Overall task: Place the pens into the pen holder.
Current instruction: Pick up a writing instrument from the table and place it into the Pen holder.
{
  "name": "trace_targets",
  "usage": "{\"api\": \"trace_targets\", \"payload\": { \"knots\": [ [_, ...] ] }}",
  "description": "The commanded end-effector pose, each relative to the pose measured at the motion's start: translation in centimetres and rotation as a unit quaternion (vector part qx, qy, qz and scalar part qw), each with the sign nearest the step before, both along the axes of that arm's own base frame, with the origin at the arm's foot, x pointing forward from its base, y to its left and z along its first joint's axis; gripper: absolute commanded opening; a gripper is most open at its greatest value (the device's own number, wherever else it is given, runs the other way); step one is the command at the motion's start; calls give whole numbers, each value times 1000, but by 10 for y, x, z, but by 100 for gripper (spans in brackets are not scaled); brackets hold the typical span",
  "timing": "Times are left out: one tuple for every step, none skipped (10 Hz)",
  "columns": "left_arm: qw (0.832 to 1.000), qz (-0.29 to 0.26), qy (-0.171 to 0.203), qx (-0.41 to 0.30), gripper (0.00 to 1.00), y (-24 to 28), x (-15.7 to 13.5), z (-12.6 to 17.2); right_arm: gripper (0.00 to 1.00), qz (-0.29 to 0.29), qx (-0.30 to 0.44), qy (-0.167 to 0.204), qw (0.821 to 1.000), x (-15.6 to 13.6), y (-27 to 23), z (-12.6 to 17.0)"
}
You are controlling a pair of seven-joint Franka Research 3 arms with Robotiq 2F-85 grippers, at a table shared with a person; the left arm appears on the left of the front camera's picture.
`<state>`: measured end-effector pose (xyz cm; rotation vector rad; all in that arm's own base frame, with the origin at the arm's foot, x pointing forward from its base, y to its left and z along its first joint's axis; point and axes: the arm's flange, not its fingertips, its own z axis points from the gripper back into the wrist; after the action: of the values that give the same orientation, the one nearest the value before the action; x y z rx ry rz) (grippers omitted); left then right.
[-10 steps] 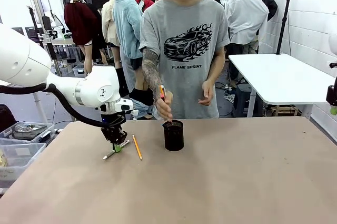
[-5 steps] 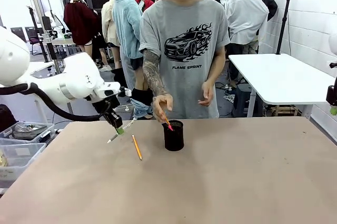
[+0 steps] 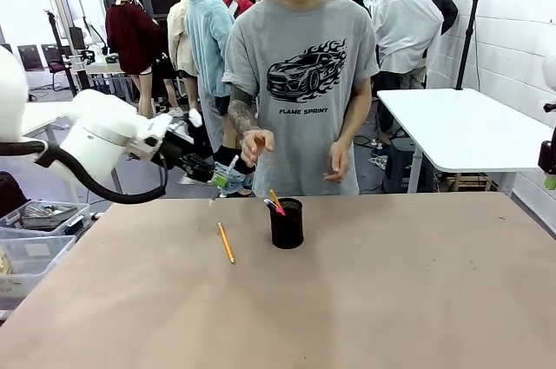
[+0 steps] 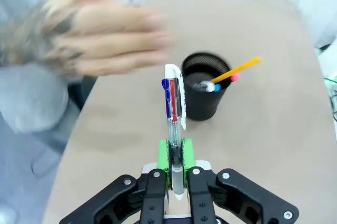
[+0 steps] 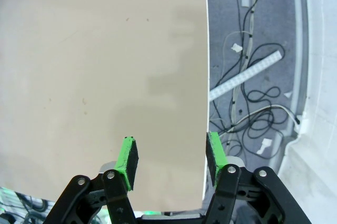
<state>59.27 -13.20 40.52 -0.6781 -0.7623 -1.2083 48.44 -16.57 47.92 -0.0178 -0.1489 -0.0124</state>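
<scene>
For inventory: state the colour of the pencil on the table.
Yellow-orange pencil, best in the front view.

1. The left arm (image 3: 104, 139) comes in from the left and is held up, with the wrist turned so the left gripper (image 3: 219, 180) points sideways toward the person.
2. Its jaws are clamped tight on a white pen (image 4: 174, 103), with a green pad (image 4: 164, 153) on each side of the barrel.
3. The right gripper (image 5: 171, 153) hangs with its jaws apart and nothing between them.
4. The person's raised hand (image 3: 256, 143) is at stomach height, and its fingers seem loosely spread, though it is blurred in the left wrist view. The other hand (image 3: 339, 159) rests near the waist.
</scene>
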Motion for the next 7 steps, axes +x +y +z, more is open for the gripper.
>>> {"api": "trace_targets", "payload": {
  "knots": [
    [999,-34,10,-24,0,64,-31,-7,66,7,-2,-8,1000,-1,0,-3],
    [999,-16,-13,-42,0,109,-53,6,66,7,-2,-8,1000,-1,0,-3],
    [997,22,-54,-58,0,160,-85,21,66,7,-2,-8,1000,-1,0,-3],
    [992,70,-87,-64,0,207,-118,32,66,7,-2,-8,1000,-1,0,-3],
    [984,116,-112,-77,0,239,-141,37,66,7,-2,-8,1000,-1,0,-3],
    [975,122,-144,-116,0,261,-157,37,66,7,-2,-8,1000,-1,0,-3],
    [970,132,-144,-146,0,260,-154,33,66,7,-2,-8,1000,-1,0,-3]
  ]
}}
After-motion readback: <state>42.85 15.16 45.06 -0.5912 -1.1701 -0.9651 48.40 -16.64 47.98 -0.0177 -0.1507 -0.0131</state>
